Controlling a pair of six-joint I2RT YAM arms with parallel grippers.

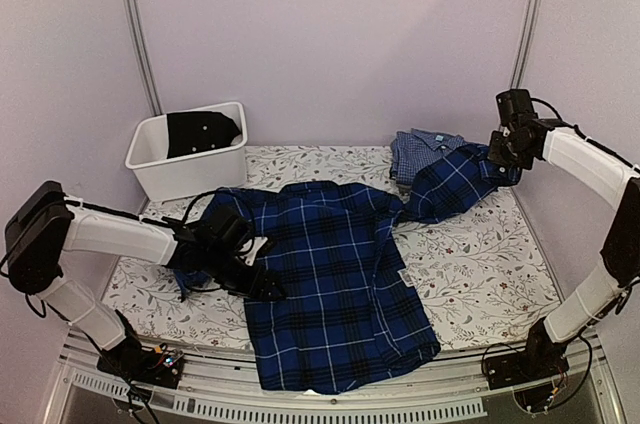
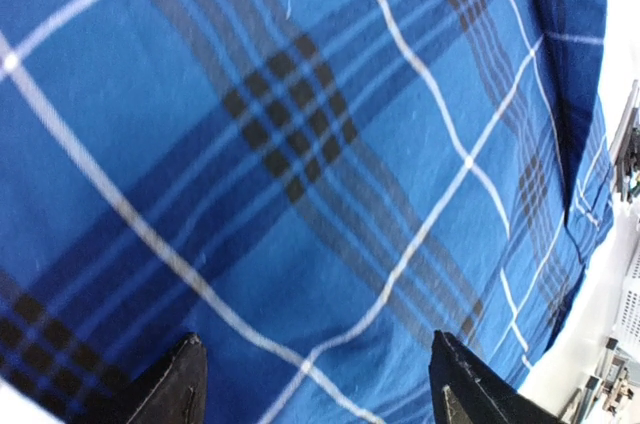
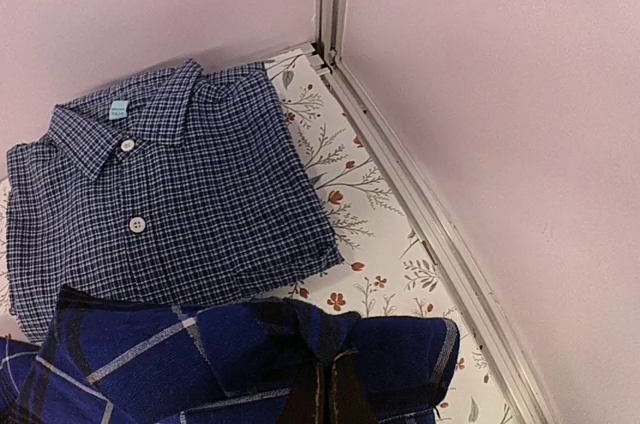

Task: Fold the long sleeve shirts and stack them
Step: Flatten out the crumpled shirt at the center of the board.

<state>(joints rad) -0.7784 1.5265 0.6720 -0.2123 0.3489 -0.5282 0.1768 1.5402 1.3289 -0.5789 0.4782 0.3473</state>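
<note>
The navy and royal-blue plaid shirt lies spread across the middle of the table, and its right sleeve stretches up toward the back right. My right gripper is shut on that sleeve's cuff and holds it raised; in the right wrist view the gripper pinches bunched plaid cloth. Just behind the cuff lies the lighter fine-checked shirt, folded, collar up, at the back right. My left gripper stands open over the plaid shirt's left side. Its fingertips are wide apart above flat plaid cloth, gripping nothing.
A white bin with a black garment in it stands at the back left. The table wears a floral cover. Walls close in the back and right side, with a metal corner rail beside the folded shirt.
</note>
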